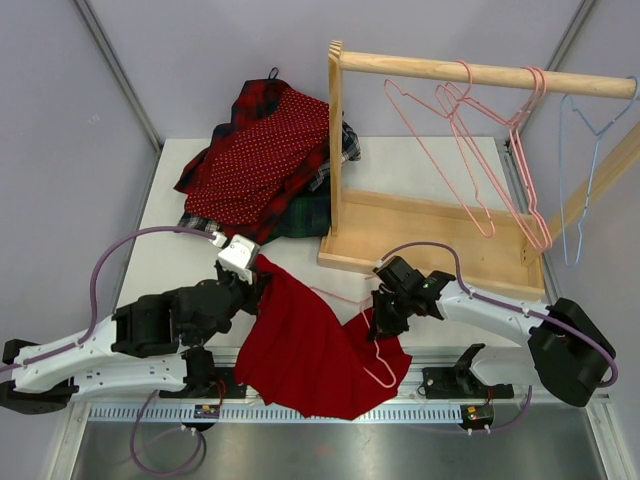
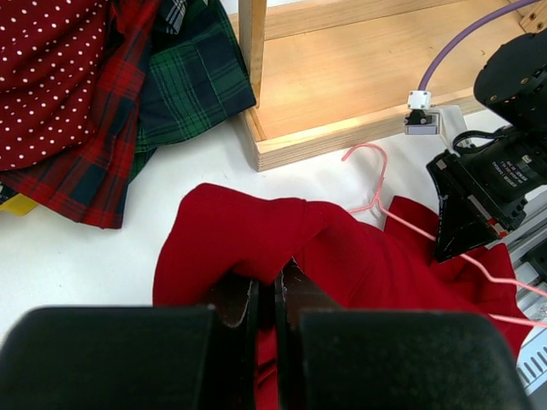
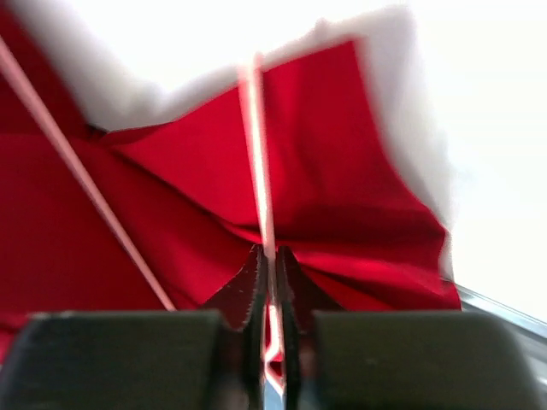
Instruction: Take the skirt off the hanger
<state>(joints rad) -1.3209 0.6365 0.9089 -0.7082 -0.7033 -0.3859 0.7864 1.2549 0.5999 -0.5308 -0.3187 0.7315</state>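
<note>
Left gripper [image 2: 273,297] clamped on skirt [image 2: 256,231] fold at ten o'clock; right gripper [image 3: 272,266] pinching hanger [image 3: 257,154] wire at three; cloth likely soft, light, wire thin, slippery

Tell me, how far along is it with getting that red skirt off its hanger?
Roughly midway. Done: the red skirt and pink hanger lie on the table, not on the rack. In hand: the left gripper pinches the skirt, the right gripper pinches the hanger's wire. Left: the wire lies across the cloth, so the two are not yet pulled apart.
</note>
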